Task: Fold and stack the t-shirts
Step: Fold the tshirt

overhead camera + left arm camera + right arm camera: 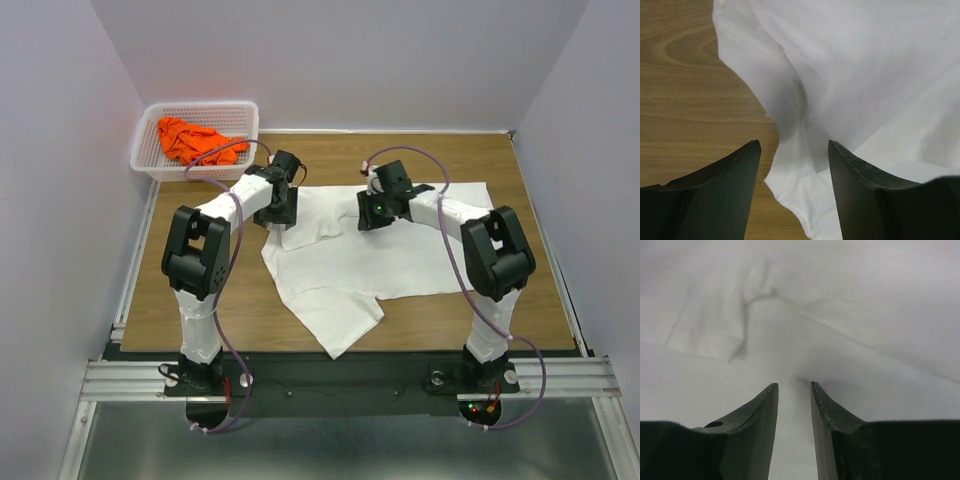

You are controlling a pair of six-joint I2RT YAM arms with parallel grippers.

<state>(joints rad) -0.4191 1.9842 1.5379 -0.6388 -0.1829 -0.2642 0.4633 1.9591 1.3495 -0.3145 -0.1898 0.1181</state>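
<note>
Pale walls close in a wooden table [170, 300], where the white t-shirt [400, 250] lies spread across the middle, its near part bunched into a flap toward the arm bases. At the far left corner a white basket [145, 150] holds the orange t-shirt [190, 140], crumpled. The left gripper [795, 145] hovers over the white shirt's far left edge with jaws wide apart, a raised fold of cloth beneath them, nothing clasped. The right gripper [794, 385] sits low over the shirt's far middle, jaws a narrow slit apart; no cloth is pinched between them
</note>
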